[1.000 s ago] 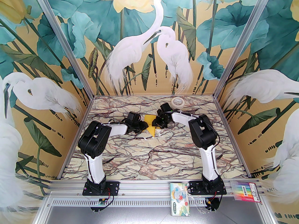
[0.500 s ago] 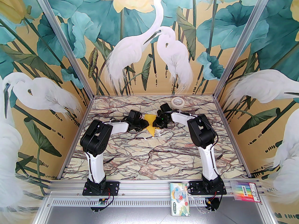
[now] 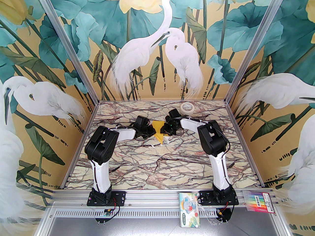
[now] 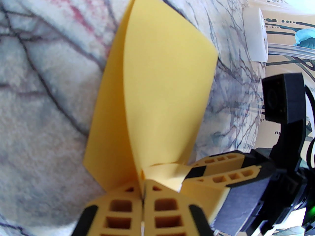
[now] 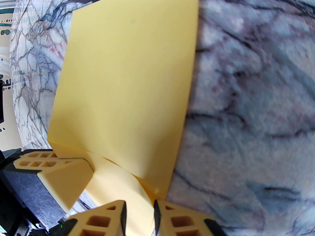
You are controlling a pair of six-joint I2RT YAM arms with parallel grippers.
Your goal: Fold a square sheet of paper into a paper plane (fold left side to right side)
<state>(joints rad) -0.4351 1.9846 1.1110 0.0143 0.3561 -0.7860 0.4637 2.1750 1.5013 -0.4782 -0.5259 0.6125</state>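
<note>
1. Near rail (image 3: pixel 157 193), aluminium, running across the near edge. On it sit an illustrated packet (image 3: pixel 190 210) right of centre and a pack of coloured markers (image 3: pixel 258 201) at the right end.

2. Left arm (image 3: pixel 101 151) and right arm (image 3: pixel 216 146), white and black. Both are bolted to the rail and reach away over the table, with their wrists turned in toward each other.

3. Table (image 3: pixel 157 166), marble-patterned with dark veins. Small white marks (image 3: pixel 153 146) lie just on the near side of the sheet.

4. Square sheet of paper (image 3: pixel 158 128), bright yellow, at mid-table toward the far half, between the two wrists.
   - It is doubled over into two layers. The lower layer lies on the marble and the upper layer bows up above it.
   - The near end is lifted and gathered at the fingertips.
   - It is not yet a pointed dart.

5. Left gripper (image 4: pixel 143 184), at the sheet's left near corner.
   - It is clenched, with yellow fingers pressed together.
   - The folded edge of the paper is pinched between them.

6. Right gripper (image 5: pixel 139 205), just beside the left one, on the sheet's right.
   - Its jaws are drawn in around a curled lap of the paper that runs down between them, grasping it.
   - In the left wrist view, a strip of the sheet bridges from one gripper's fingers into the other's.

7. Tape roll (image 3: pixel 187 107), cream, lying flat near the far edge of the table. It is beyond the right wrist and well apart from the sheet.

8. Walls (image 3: pixel 157 45), on the left, right and far sides, painted with white egrets, teal leaves and pale blooms.
</note>
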